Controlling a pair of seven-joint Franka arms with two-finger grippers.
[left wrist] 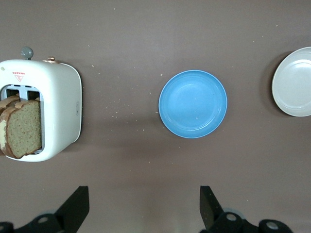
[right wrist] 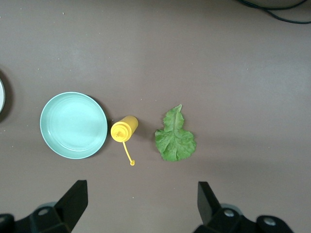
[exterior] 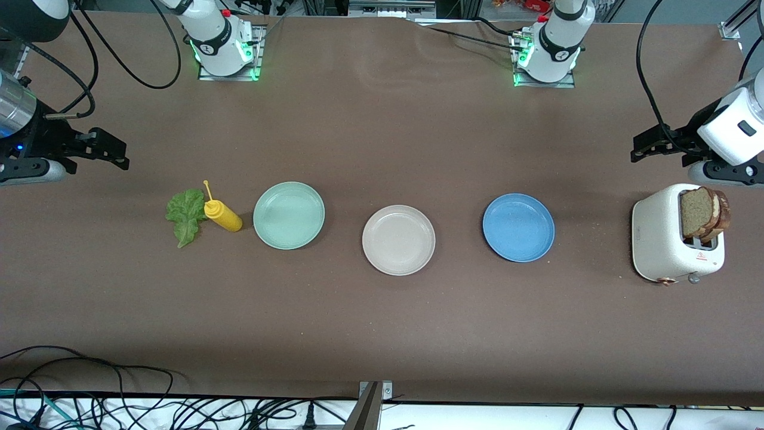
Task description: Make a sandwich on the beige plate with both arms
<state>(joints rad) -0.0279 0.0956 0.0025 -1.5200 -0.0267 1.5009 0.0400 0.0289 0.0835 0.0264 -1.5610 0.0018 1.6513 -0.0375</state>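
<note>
The beige plate (exterior: 399, 240) (left wrist: 293, 82) lies empty in the middle of the table, between a mint-green and a blue plate. Two brown bread slices (exterior: 704, 212) (left wrist: 22, 128) stand upright in the slots of a white toaster (exterior: 671, 239) (left wrist: 58, 111) at the left arm's end. A ruffled green lettuce leaf (exterior: 185, 216) (right wrist: 176, 138) lies flat on the table toward the right arm's end. My left gripper (exterior: 641, 149) (left wrist: 144, 204) hangs open over bare table beside the toaster. Over bare table near the lettuce, my right gripper (exterior: 122, 152) (right wrist: 142, 201) is open too. Neither holds anything.
A yellow squeeze bottle (exterior: 222, 215) (right wrist: 124, 129) lies on its side between the lettuce and the mint-green plate (exterior: 289, 215) (right wrist: 73, 125). The blue plate (exterior: 518, 227) (left wrist: 193, 104) sits between the beige plate and the toaster. Cables run along the table edge nearest the front camera.
</note>
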